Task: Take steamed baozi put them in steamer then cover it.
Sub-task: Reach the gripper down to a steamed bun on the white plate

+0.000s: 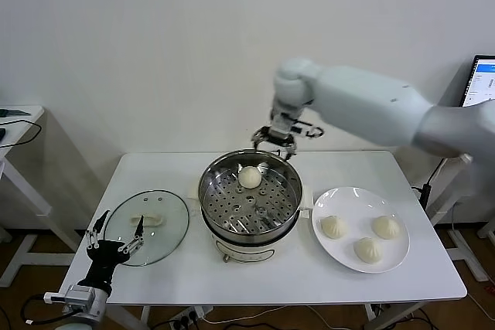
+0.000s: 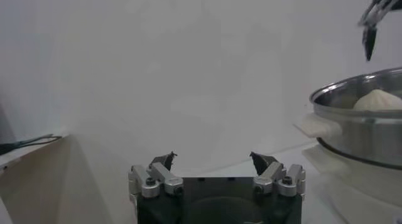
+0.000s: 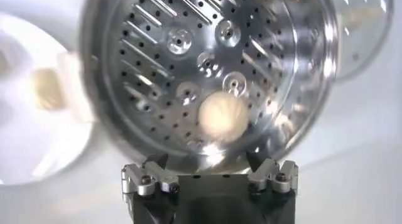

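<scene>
the right tool (image 1: 276, 141) hangs with its fingers spread apart and empty over the far rim of the steamer (image 1: 249, 222). one baozi (image 1: 249, 177) lies on the perforated tray just below and in front of that tool, apart from it. three more baozi (image 1: 333, 226) sit on a white plate (image 1: 349, 193) well off to the tool's right. the glass cover (image 1: 172, 210) lies flat on the white counter (image 1: 155, 171) on the steamer's other side, and the left tool (image 1: 114, 242), fingers apart, waits well above the counter by the cover's near edge. no writing is readable. a plain white wall stands behind; a monitor (image 1: 481, 79) edge shows at the far right.
</scene>
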You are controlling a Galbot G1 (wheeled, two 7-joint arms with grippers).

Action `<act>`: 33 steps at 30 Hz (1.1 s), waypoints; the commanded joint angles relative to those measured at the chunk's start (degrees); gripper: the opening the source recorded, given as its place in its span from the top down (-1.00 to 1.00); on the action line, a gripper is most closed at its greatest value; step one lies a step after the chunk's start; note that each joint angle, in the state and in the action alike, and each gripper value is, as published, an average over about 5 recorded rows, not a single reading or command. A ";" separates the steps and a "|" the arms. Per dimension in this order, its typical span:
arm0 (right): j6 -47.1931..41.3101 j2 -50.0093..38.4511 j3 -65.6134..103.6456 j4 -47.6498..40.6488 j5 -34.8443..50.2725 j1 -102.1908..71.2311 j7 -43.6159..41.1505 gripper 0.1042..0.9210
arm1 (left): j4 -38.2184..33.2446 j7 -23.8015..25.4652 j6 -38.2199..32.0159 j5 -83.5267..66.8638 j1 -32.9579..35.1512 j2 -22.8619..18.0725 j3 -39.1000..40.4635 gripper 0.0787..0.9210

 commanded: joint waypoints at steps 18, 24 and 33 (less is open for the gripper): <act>-33.20 -20.82 5.50 4.51 7.00 -18.86 3.12 -0.76 | 1.70 0.06 -0.19 0.98 -0.81 0.17 1.62 -0.77; -33.15 -17.82 9.08 1.04 5.91 -24.01 4.72 -0.76 | 2.56 0.08 -0.22 0.96 -1.26 0.12 1.62 -0.77; -32.89 -15.76 12.73 -0.14 4.15 -29.64 5.30 -0.76 | 3.04 0.01 -0.26 0.97 -1.43 -0.03 1.67 -0.77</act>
